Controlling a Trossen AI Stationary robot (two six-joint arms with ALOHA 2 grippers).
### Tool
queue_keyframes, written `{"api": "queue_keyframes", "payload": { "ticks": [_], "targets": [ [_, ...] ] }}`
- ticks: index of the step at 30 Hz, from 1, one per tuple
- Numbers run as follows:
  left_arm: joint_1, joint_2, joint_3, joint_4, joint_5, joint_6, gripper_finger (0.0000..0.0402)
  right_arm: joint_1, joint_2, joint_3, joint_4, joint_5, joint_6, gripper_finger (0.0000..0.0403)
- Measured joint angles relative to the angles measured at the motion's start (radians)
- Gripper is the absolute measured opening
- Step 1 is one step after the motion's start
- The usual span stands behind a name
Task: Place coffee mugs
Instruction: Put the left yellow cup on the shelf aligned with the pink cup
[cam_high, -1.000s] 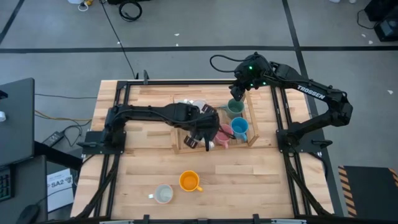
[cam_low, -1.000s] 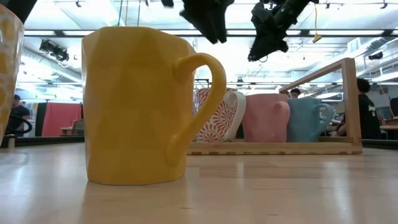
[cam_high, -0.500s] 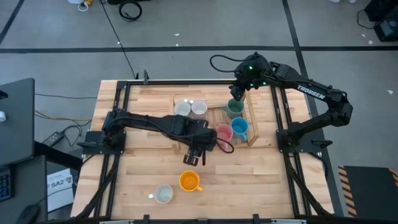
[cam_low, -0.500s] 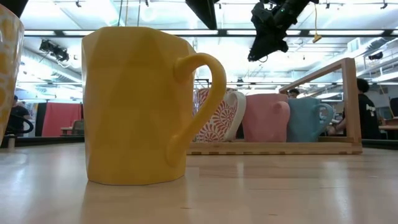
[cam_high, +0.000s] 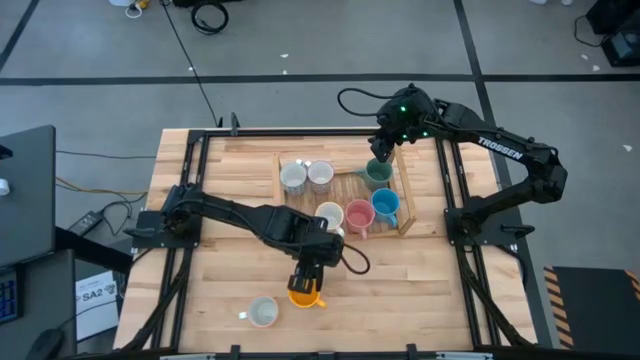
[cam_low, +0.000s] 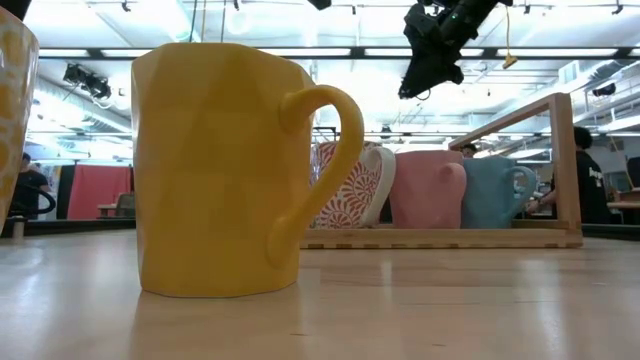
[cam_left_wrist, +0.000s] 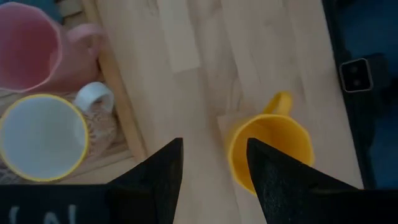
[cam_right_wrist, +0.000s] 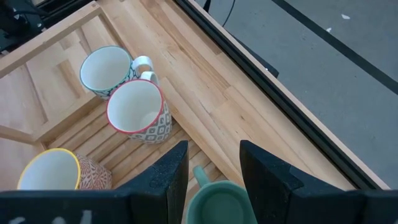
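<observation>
An orange mug and a whitish mug stand on the bare table near its near edge. In the slatted wooden tray stand two whitish mugs, a green, a blue, a pink and a yellow-rimmed patterned mug. My left gripper hangs open above the orange mug, whose handle points to the right. My right gripper waits open above the green mug.
The tray's raised wooden end frame stands at its right side. Bare tabletop lies to the right of the orange mug. Black rails run along the table's left and right sides. People show in the room behind the table.
My left gripper has travelled from over the patterned mug in the tray toward the table's near edge and now stands over the orange mug. In the low view it has passed up out of the picture. The mugs have stayed in place.
</observation>
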Motion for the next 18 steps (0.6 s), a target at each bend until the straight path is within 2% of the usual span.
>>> {"api": "queue_keyframes", "payload": {
  "ticks": [18],
  "targets": [
    [-0.03, 0.077, -0.002, -0.046, 0.002, -0.016, 0.0185, 0.0, 0.0, 0.0, 0.0, 0.0, -0.003, 0.015]
  ]
}}
